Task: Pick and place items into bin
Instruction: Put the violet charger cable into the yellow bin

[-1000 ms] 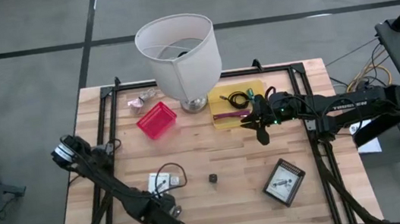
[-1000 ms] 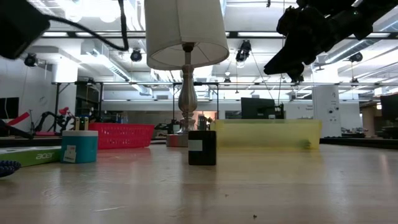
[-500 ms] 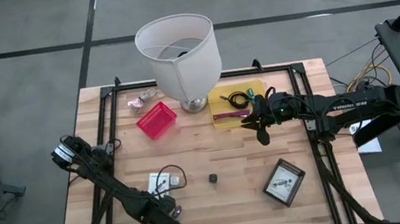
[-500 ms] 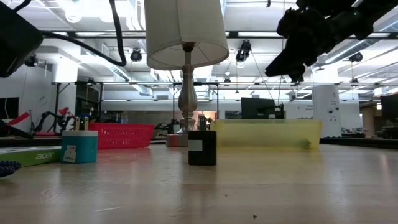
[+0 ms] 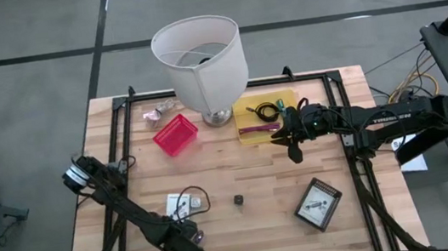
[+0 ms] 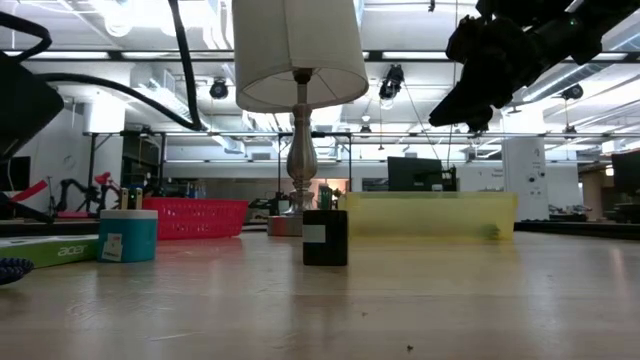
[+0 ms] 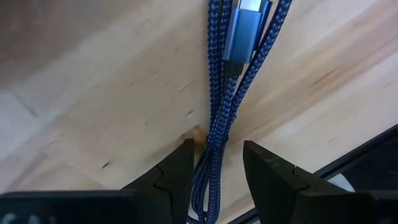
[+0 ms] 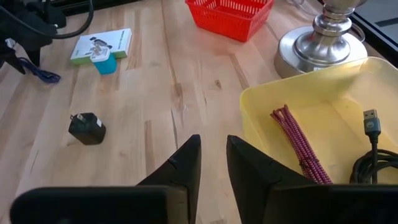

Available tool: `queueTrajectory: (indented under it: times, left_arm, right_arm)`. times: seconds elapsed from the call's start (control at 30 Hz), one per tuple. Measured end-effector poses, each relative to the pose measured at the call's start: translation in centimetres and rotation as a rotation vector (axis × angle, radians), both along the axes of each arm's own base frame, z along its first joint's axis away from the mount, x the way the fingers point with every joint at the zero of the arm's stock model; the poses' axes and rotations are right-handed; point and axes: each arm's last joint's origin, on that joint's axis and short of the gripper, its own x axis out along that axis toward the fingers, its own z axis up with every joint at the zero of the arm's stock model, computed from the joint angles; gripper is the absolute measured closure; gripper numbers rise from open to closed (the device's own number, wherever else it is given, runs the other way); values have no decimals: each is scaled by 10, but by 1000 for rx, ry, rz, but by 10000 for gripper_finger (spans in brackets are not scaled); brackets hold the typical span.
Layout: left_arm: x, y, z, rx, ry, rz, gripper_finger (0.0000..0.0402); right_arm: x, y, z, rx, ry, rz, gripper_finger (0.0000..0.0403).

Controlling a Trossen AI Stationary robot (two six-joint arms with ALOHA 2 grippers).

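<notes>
My left gripper [image 7: 214, 168] sits low at the near edge of the worktop [image 5: 248, 182], its fingers [image 7: 174, 171] part open on either side of a braided blue cable [image 7: 221, 112] that lies on the wood. The strands run between the fingers, and I cannot tell whether the fingers press on them. My right gripper [image 8: 211, 162] hangs above the worktop just beside the yellow bin [image 8: 323, 112], its jaws narrow and holding nothing.

Inside the bin lie a bundled purple-red braided cable and a coiled black cable [image 8: 373, 158] with its plug end up. A small black cube [image 5: 238, 200] stands on bare wood near the middle, well apart from the bin. A white packet [image 5: 181, 204] lies near my left gripper. The lamp [image 5: 203, 59] stands to the left of the bin, with a red basket [image 5: 175, 135] beside it.
</notes>
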Motion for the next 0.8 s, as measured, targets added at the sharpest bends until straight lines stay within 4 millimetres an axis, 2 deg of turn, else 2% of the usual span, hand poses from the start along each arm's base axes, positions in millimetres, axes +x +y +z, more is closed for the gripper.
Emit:
queueTrajectory:
  times: [0.17, 0.43, 0.63, 0.8]
  left_arm:
    - [0, 0, -1, 3, 3, -7, 299]
    - [0, 0, -1, -3, 0, -11, 391]
    - [0, -1, 3, -31, -14, -18, 390]
    - [10, -10, 16, -111, -153, -103, 396]
  right_arm:
    - [0, 0, 0, 0, 0, 0, 339]
    - [0, 0, 0, -2, 0, 1, 339]
    - [0, 0, 0, 0, 0, 0, 344]
    - [0, 0, 0, 1, -1, 0, 344]
